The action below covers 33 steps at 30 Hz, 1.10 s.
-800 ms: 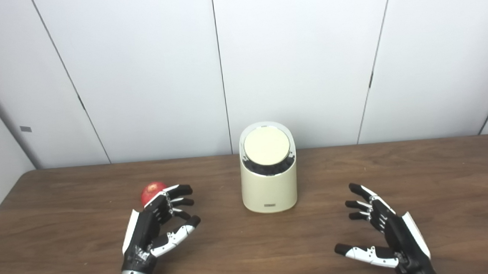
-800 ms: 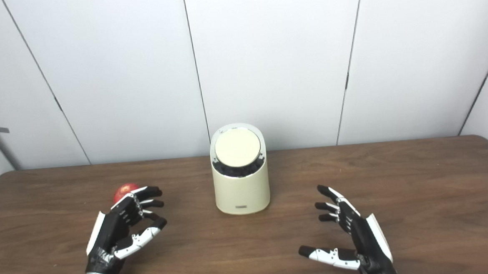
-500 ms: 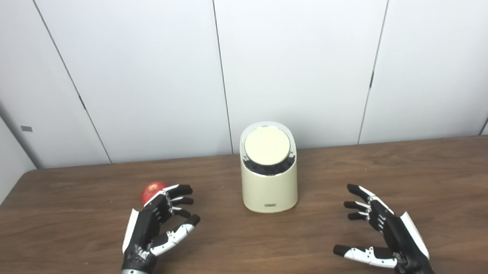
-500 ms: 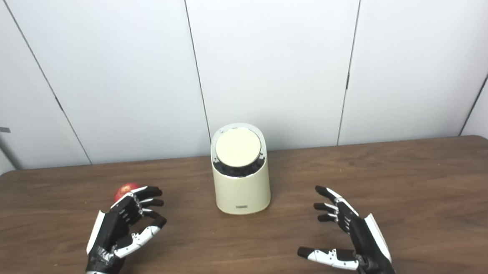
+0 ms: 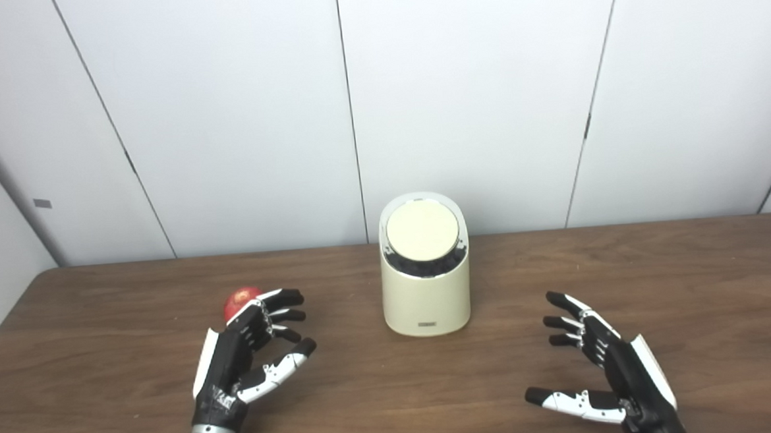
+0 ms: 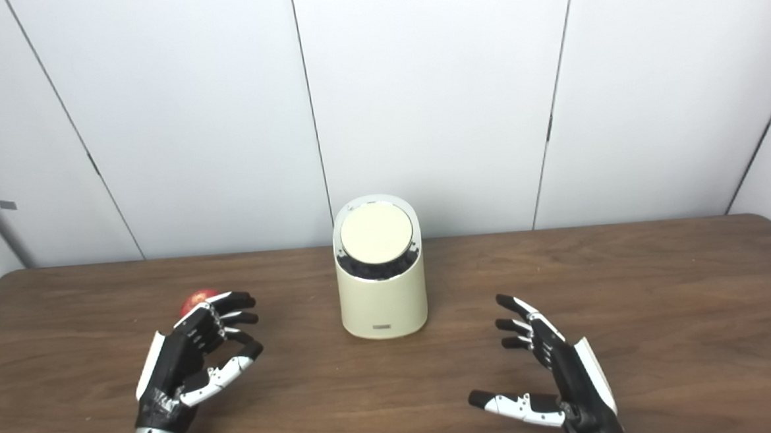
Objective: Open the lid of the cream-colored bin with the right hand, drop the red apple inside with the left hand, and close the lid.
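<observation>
The bin (image 5: 424, 267) stands upright at mid-table, near the back wall, with its round lid (image 5: 422, 230) down and tilted toward the robot; a dark gap shows under the lid's near edge. The apple (image 5: 238, 302) sits on the table (image 5: 692, 273) to the left of the bin, well apart from it and partly hidden behind the left hand (image 5: 244, 359).

Both hands are empty. The left hand hovers just in front of the apple with its fingers (image 5: 283, 307) loosely curled and thumb apart, holding nothing. The right hand (image 5: 605, 370) is spread wide, thumb far out, low over the table and well to the right of the bin.

The step in hand looks like the first one: getting the right hand to the lid. To do it well, the hand should rise and come in from the right side, meeting the lid's near edge at that gap, so the lift goes up and back. A push against the bin's side could slide or tip it, since it looks light. The left hand would do best to wait low beside the apple, leaving the space over the bin free.
</observation>
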### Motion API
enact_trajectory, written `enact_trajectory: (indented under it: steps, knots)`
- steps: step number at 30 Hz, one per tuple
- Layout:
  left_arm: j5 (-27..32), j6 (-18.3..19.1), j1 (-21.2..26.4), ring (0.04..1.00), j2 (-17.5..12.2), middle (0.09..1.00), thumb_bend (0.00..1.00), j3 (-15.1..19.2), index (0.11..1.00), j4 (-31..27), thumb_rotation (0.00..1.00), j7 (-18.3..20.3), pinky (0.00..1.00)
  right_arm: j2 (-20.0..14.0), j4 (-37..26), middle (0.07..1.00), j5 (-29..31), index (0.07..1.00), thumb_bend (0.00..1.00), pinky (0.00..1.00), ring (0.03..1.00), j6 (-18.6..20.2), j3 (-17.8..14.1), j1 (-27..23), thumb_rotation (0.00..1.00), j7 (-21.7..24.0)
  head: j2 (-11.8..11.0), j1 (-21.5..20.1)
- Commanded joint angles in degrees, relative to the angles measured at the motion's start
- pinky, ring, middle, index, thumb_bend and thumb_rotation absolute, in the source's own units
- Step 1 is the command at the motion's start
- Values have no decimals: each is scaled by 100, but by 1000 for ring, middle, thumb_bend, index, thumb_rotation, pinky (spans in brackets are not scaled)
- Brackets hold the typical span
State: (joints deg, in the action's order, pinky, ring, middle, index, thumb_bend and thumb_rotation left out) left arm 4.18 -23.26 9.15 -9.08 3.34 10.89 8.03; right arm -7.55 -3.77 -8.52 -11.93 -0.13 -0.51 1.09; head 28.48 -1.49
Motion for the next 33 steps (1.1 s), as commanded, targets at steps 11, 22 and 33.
enact_trajectory:
  steps: [11, 22, 33]
  knots:
    - [116, -251, 103, 683, 96, 743, 617, -35, 737, 394, 86, 26, 545, 13, -109, 896, -1124, 968, 871, 723, 848, 1220, 222, -1866, 388, -58, -214, -103]
    - [191, -266, 148, 688, 125, 743, 613, -19, 740, 493, 56, 118, 560, -252, 63, 906, -1108, 1000, 950, 698, 866, 1901, 329, -2968, 377, 177, -214, -127]
    - [175, -338, 240, 687, 195, 739, 628, 17, 748, 688, 60, 125, 548, -427, -90, 986, -1333, 1000, 864, 726, 897, 2857, 628, -3612, 384, 609, -253, -145]
